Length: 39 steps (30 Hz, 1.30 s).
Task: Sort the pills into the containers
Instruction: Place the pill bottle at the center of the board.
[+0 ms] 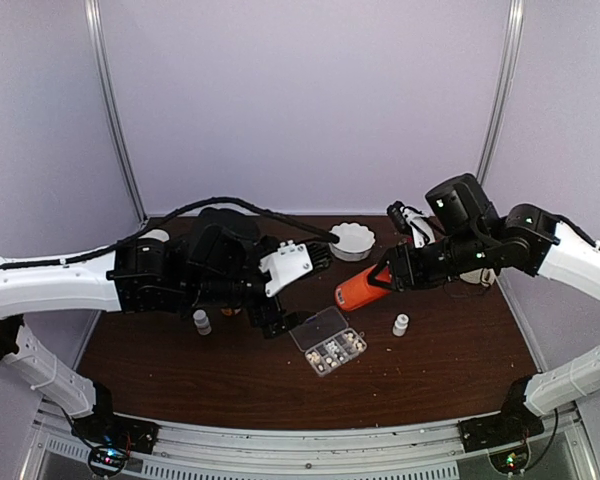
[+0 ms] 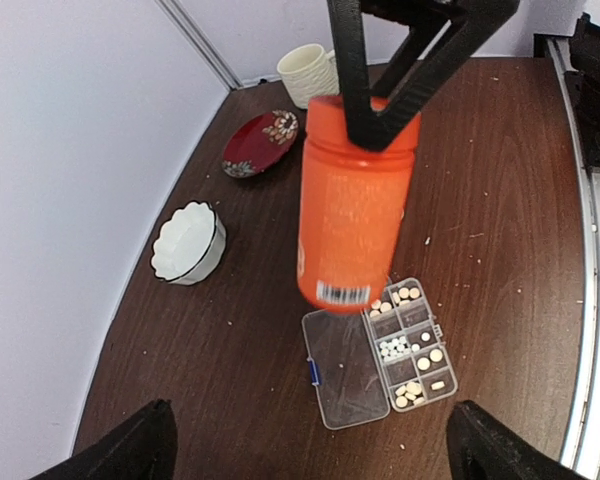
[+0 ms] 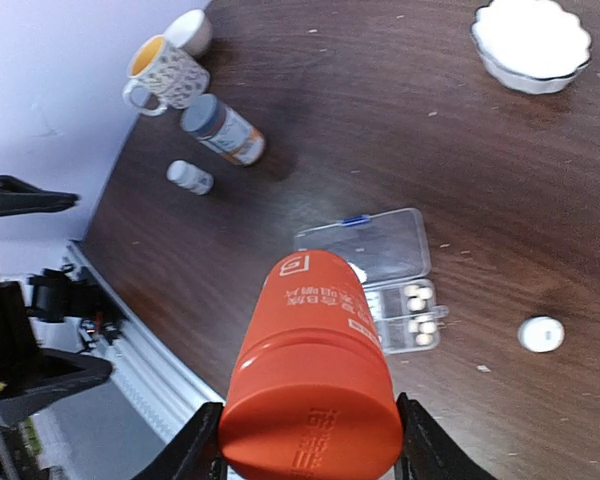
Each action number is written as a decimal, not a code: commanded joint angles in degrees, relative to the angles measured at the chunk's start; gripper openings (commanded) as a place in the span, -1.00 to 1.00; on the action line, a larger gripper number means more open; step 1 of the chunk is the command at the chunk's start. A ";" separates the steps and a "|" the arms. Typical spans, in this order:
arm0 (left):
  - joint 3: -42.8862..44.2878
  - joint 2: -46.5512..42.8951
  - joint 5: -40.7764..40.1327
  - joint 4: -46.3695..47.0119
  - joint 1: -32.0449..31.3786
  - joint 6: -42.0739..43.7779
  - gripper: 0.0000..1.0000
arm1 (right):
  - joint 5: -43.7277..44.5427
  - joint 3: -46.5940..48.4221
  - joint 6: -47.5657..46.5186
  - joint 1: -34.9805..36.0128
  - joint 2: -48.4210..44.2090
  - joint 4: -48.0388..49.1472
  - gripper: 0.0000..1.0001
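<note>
R gripper (image 3: 308, 440) pinches orange bottle (image 3: 315, 350) by its lid end. L gripper (image 2: 310, 430) is spread wide, empty. The pills (image 2: 392, 349) sit in box (image 2: 345, 385) compartments, just under the bottle, ahead of L gripper. Prob. tiny, light, hard, roll-prone: pinch singly w/ fingertips, gently.

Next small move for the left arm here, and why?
Probably ease the open left pincer toward the free end of the orange bottle: the right pincer holds its other end aloft near the open organizer box, and no opening shows.
</note>
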 commanded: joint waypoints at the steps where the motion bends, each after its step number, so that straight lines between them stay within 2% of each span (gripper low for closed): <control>1: -1.48 -2.55 -4.26 0.72 0.11 -2.92 0.95 | 14.51 6.33 -12.45 -3.21 2.49 -10.17 -1.00; 5: -2.38 -2.87 -4.07 0.40 1.14 -5.70 0.95 | 21.26 10.70 -20.33 -7.58 8.59 -18.93 -1.00; 7: -2.51 -2.41 -3.80 -0.04 1.85 -8.02 0.95 | 23.41 10.99 -21.95 -10.32 10.60 -18.78 -1.00; 9: -2.41 -1.74 -7.84 -0.13 2.16 -11.79 0.95 | 24.44 11.25 -22.78 -12.52 12.96 -17.98 -1.00; 11: -0.38 -0.53 -11.39 -3.11 2.66 -16.20 0.95 | 23.45 11.70 -23.49 -14.43 15.50 -16.67 -0.97; 14: 1.05 -0.42 -11.63 -4.85 2.98 -16.79 0.95 | 21.13 12.85 -23.99 -16.56 20.27 -14.27 -0.96; 21: -1.03 -1.54 -6.50 -1.88 3.84 -19.83 0.95 | 18.31 16.80 -25.61 -19.32 30.20 -12.44 -0.96; 26: -1.53 -0.34 -5.07 -1.63 3.87 -21.12 0.95 | 17.94 18.53 -26.28 -20.51 33.64 -11.40 -0.80; 28: -1.87 -0.18 -4.71 -0.97 3.84 -21.65 0.95 | 17.63 18.90 -26.43 -21.00 34.26 -11.00 -0.54; 31: -2.41 -0.21 -3.48 0.72 3.88 -22.07 0.95 | 17.17 19.57 -27.02 -21.44 34.85 -11.17 0.11; 34: -1.73 0.32 -2.24 1.23 3.90 -21.89 0.95 | 17.15 19.69 -27.47 -21.72 34.47 -11.21 0.57; 36: -1.07 0.94 -1.96 1.01 3.89 -21.62 0.95 | 17.58 19.57 -27.52 -21.77 33.53 -11.20 0.94; 39: -0.51 1.54 -1.27 0.65 3.91 -20.95 0.95 | 17.69 19.27 -27.58 -21.83 31.21 -11.09 0.99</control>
